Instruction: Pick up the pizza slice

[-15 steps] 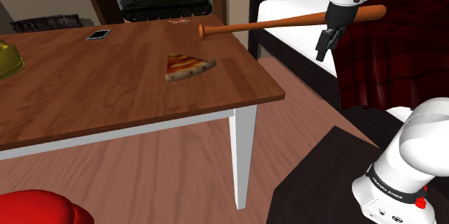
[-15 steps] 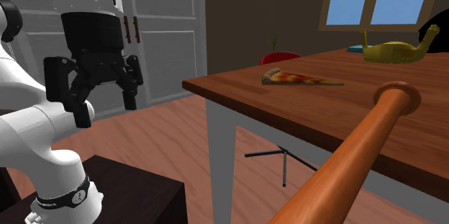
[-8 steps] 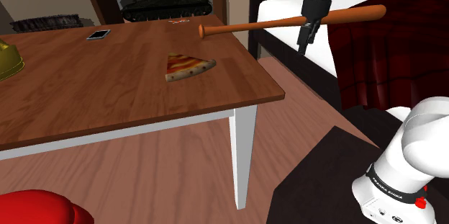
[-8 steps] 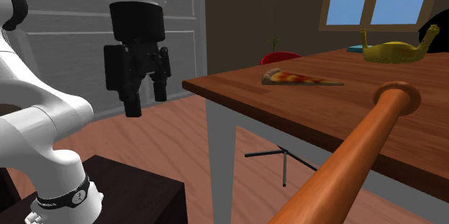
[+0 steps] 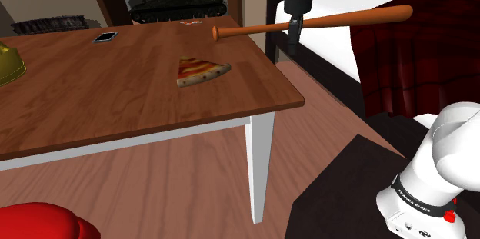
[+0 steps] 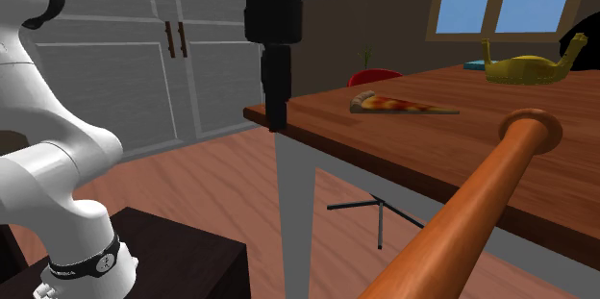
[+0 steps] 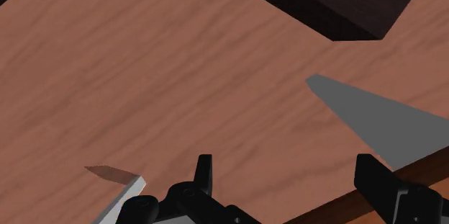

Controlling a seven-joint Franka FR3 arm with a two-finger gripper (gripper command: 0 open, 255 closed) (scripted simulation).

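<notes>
Claw (image 5: 295, 39) hangs pointing straight down, off the table (image 5: 92, 91), just past its corner. Fingers apart, nothing btwn them. Wrist view backs that up: wood floor (image 7: 180, 71) under the claw (image 7: 286, 179), table's edge just beside one finger. The pizza slice (image 5: 201, 71) lies flat on the tabletop, well apart from the claw, off toward the shoulder view's left of it. In the second exterior view it sits to the right of the claw (image 6: 277, 119), beyond the corner. No contact yet, so this looks like early approach.

Risks, as a judgement:
- **Table edge:** fingertips look at or below tabletop level in the second exterior view. A straight sideways move to the slice would prob. ram the edge, so it needs lift first.
- **Bat:** the baseball bat (image 5: 338, 19) crosses right at the claw in the shoulder view. Can't tell if they touch, but a careless swing could knock it.
- **The slice itself:** thin & flat. Too shallow a descent and the fingers close on air; too deep and they scrape wood or shove it away.
</notes>
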